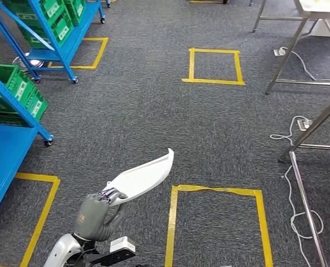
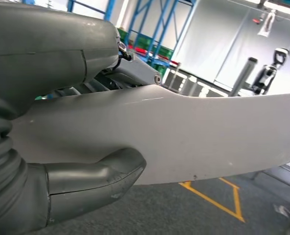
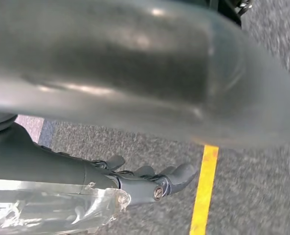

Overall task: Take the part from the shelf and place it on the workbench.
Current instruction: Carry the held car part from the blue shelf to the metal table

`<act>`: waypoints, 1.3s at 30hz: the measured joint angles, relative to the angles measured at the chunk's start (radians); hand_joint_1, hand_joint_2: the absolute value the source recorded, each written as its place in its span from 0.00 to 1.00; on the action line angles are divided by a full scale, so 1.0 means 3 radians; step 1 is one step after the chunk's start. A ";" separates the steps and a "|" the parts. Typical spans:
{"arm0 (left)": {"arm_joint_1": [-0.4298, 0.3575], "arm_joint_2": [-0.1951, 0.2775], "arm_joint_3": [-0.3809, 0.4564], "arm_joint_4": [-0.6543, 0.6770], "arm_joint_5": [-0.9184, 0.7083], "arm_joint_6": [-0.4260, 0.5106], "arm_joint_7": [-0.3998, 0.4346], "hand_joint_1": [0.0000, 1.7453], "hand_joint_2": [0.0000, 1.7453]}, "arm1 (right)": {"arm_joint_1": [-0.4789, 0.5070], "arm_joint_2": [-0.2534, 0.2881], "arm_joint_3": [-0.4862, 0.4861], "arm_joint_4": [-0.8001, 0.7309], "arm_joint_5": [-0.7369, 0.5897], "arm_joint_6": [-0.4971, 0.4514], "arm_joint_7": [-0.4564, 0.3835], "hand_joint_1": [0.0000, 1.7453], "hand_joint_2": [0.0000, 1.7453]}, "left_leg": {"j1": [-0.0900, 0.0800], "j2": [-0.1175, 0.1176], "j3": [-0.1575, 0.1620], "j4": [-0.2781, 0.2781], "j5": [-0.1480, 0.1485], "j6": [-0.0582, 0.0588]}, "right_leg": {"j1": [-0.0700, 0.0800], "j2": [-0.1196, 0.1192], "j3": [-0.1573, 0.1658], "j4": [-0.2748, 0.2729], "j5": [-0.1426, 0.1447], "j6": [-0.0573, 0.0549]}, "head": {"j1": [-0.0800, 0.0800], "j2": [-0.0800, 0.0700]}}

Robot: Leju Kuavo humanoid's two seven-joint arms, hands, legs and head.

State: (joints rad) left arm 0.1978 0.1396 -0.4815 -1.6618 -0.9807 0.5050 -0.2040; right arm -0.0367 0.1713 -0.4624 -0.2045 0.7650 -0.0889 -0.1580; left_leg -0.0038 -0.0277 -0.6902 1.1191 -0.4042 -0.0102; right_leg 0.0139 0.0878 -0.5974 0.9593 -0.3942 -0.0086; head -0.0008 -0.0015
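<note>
Fingers of left hand [image 1: 93, 214] wrapped round white part [image 1: 144, 177], held low, angled forward-right.

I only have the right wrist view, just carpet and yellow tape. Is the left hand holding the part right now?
Observer: Yes. In the head view the left hand grips the white part by its near end.
Operator: Any workbench in sight?
Observer: Metal table legs stand ahead on the right, with the tabletop mostly cut off.
Operator: Where's the shelf?
Observer: The blue shelf with green bins is on the left.
</note>
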 joint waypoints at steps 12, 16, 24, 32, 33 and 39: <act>-0.0029 0.0012 -0.0028 0.0011 0.0021 -0.0025 -0.0055 1.00 1.00 | -0.0009 0.0023 -0.0003 -0.0001 0.0071 -0.0008 -0.0003 0.00 0.00 | 0.0071 0.0143 0.0535 -0.0671 -0.0104 0.0022 | -0.0058 -0.0278 -0.0822 0.1080 -0.0222 0.0218 | 0.0060 0.0000; -0.0031 0.0011 -0.0045 0.0012 0.0012 -0.0046 -0.0056 1.00 1.00 | -0.0009 0.0033 -0.0004 0.0000 0.0077 -0.0008 0.0003 0.00 0.00 | 0.0103 0.0254 0.0793 -0.0662 -0.0304 -0.0064 | -0.0112 -0.0444 -0.0580 0.0340 0.0237 0.0276 | 0.0075 0.0000; -0.0074 0.0008 -0.0059 0.0012 -0.0010 -0.0061 -0.0063 1.00 1.00 | -0.0055 0.0059 -0.0009 -0.0005 0.0088 -0.0015 0.0024 0.00 0.00 | 0.0135 0.0191 0.0688 -0.0088 -0.0540 -0.0179 | -0.0065 -0.0255 -0.0308 0.0124 0.0195 0.0011 | 0.0016 0.0000; -0.0081 0.0011 -0.0063 0.0014 -0.0014 -0.0089 -0.0069 1.00 1.00 | -0.0062 0.0065 -0.0011 -0.0004 0.0118 -0.0005 0.0034 0.00 0.00 | -0.0013 -0.0073 0.0181 -0.0274 -0.0135 0.0014 | 0.0028 0.0108 -0.0065 0.0143 0.0005 -0.0033 | -0.0016 0.0000; -0.0085 0.0010 -0.0064 0.0014 -0.0014 -0.0095 -0.0071 1.00 1.00 | -0.0072 0.0066 -0.0011 -0.0003 0.0121 -0.0003 0.0035 0.00 0.00 | -0.0022 -0.0124 0.0206 -0.0403 -0.0034 0.0028 | 0.0032 0.0148 -0.0051 0.0150 -0.0019 -0.0022 | -0.0015 0.0000; -0.0121 -0.0006 -0.0073 0.0014 -0.0016 -0.0110 -0.0086 1.00 1.00 | -0.0097 0.0065 -0.0011 -0.0004 0.0123 -0.0003 0.0038 0.00 0.00 | -0.0034 0.0008 0.0359 -0.0504 -0.0024 0.0108 | 0.0063 -0.0134 -0.0169 0.0539 -0.0314 0.0073 | 0.0019 0.0000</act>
State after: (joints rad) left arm 0.1614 0.1379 -0.5034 -1.6575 -0.9855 0.4720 -0.2298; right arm -0.0658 0.1906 -0.4658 -0.2056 0.8019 -0.0896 -0.1467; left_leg -0.0139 -0.0254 -0.5827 0.9679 -0.4113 0.0221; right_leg 0.0327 0.0476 -0.6480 1.1210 -0.4884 0.0135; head 0.0049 -0.0015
